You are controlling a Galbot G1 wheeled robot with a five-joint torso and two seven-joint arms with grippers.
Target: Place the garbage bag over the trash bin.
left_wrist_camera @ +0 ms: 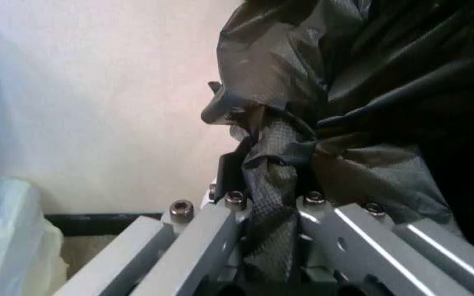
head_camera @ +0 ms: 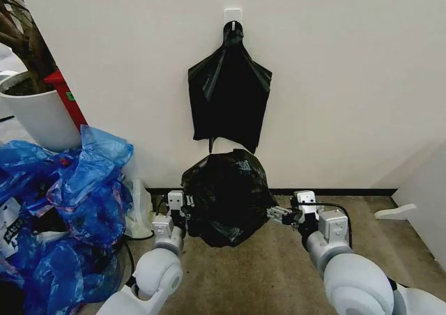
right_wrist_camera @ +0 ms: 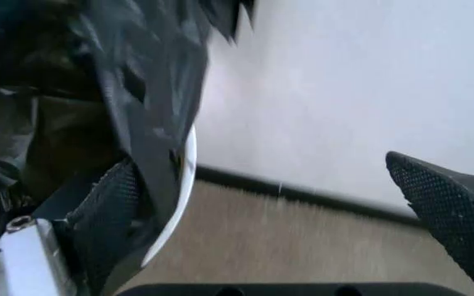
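The glossy black garbage bag [head_camera: 226, 196] is draped over the top of the trash bin, which is hidden under it in the head view. My left gripper [head_camera: 183, 208] is at the bag's left side, shut on a gathered fold of the film [left_wrist_camera: 276, 179]. On the bag's right side my right gripper [head_camera: 280, 214] stands open. In the right wrist view one finger [right_wrist_camera: 109, 209] lies against the bag [right_wrist_camera: 150, 92] beside the bin's white rim [right_wrist_camera: 186, 179], and the other finger [right_wrist_camera: 451, 209] is well apart over the carpet.
A flat black bag [head_camera: 228, 92] hangs from a wall hook above. Translucent blue bags [head_camera: 66, 203] pile up at the left, with a large white plant pot [head_camera: 38, 116] behind them. A white panel [head_camera: 425, 196] stands at the right. Bare carpet [head_camera: 251, 273] lies in front.
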